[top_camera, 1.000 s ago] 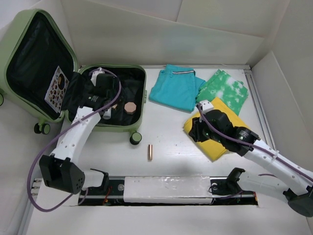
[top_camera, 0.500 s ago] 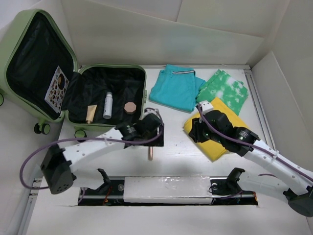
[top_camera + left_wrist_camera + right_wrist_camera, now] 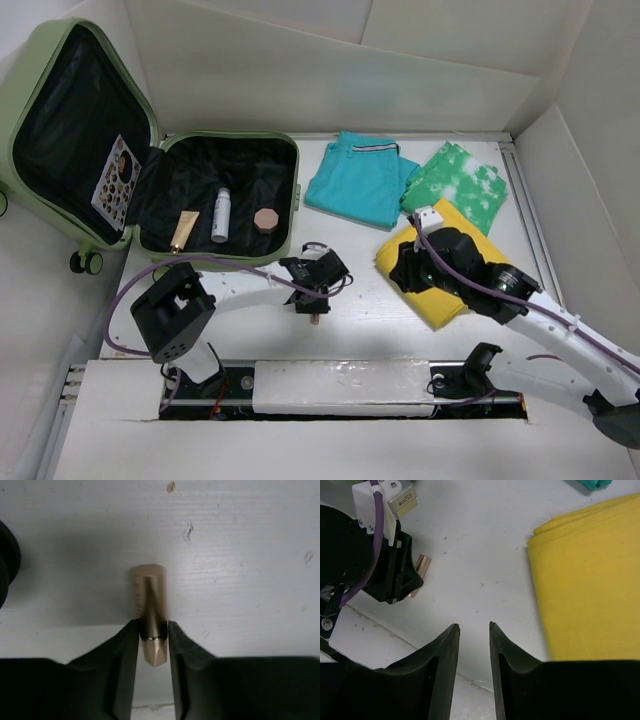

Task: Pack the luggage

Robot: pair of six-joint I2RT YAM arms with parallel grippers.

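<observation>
The luggage [image 3: 22, 80] lies open at the far left, a sage-green case with black lining and its lid leaning up against the wall. A small gold lipstick-like tube [image 3: 149, 590] lies on the white table near the case's front corner. My left gripper [image 3: 152, 630] is shut on it, both fingers pressed against its sides. From above, the left gripper [image 3: 314, 305] sits low over the tube [image 3: 316, 321]. My right gripper [image 3: 474, 626] is open and holds nothing, hovering over bare table beside the folded yellow cloth [image 3: 590, 580].
Inside the case lie a tan tube [image 3: 184, 232], a white bottle [image 3: 220, 215] and a rose-gold compact [image 3: 265, 219]. A teal garment [image 3: 360, 178] and a green-and-white cloth [image 3: 462, 185] lie behind the yellow cloth [image 3: 440, 300]. White walls enclose the table.
My left arm has swung out of the case to the table's middle, dropped over the gold tube and closed its jaws on it. The right arm has barely moved.
</observation>
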